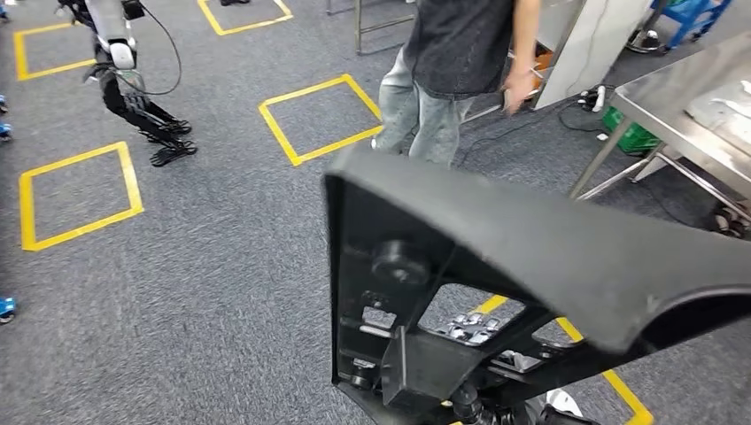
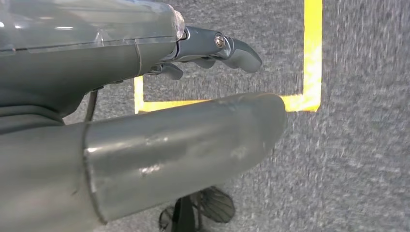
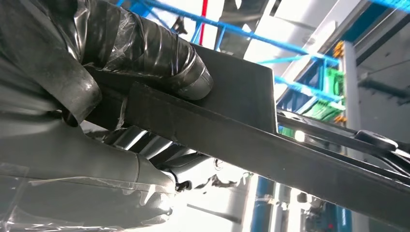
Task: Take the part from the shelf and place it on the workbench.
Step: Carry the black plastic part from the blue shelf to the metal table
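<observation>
Grey carpet (image 1: 221, 266) marked with yellow tape squares (image 1: 78, 193) covered the floor. A steel bench (image 1: 682, 115) stood at the far right, its near corner on thin legs, with a green crate (image 1: 636, 137) under it. A person (image 1: 452, 71) in a dark shirt and grey jeans stood beyond the part, just left of the bench. Another robot (image 1: 124, 71) stood at the far left, near a taped square.

The part (image 1: 531, 266), a large black moulded piece with a ribbed underside and a broad curved lip, was up in the air close before the head camera, well apart from the bench. The right hand (image 3: 96, 87) gripped it: the thumb (image 3: 159, 58) pressed on top of a flat black edge, the fingers (image 3: 183, 169) closed underneath, pinching the part between them.

The left hand (image 2: 169, 96) hung over the carpet, holding nothing, its thumb straight and its darker fingers (image 2: 217, 48) slightly curled and apart from the thumb.
</observation>
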Controlling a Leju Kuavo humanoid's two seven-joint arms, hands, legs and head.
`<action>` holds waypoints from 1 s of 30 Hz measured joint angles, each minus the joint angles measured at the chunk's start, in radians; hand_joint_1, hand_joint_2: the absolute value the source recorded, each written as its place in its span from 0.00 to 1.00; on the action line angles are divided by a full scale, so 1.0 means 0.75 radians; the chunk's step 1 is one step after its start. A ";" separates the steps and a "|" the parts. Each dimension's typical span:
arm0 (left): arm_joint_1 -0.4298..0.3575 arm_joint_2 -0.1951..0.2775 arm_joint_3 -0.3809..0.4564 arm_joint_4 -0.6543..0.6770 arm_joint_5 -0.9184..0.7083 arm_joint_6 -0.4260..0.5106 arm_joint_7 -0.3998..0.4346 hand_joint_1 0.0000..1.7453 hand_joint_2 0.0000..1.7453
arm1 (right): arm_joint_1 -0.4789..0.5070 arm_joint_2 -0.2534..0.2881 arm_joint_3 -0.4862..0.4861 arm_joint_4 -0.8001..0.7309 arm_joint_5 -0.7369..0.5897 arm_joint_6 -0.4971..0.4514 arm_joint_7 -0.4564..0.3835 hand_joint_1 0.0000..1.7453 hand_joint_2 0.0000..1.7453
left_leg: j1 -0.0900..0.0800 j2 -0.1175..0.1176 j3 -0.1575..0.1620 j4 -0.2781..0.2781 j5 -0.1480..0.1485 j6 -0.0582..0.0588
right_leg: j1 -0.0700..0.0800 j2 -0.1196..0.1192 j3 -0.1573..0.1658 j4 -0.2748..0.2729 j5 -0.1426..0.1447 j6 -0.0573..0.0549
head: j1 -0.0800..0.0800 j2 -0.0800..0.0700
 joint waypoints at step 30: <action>-0.007 -0.003 0.055 -0.002 -0.009 -0.225 -0.133 0.00 0.00 | 0.016 -0.002 0.032 0.032 0.084 -0.039 -0.004 1.00 1.00 | 0.007 -0.027 0.004 -0.002 -0.002 -0.007 | -0.006 0.024 0.025 -0.037 0.016 0.005 | 0.001 0.000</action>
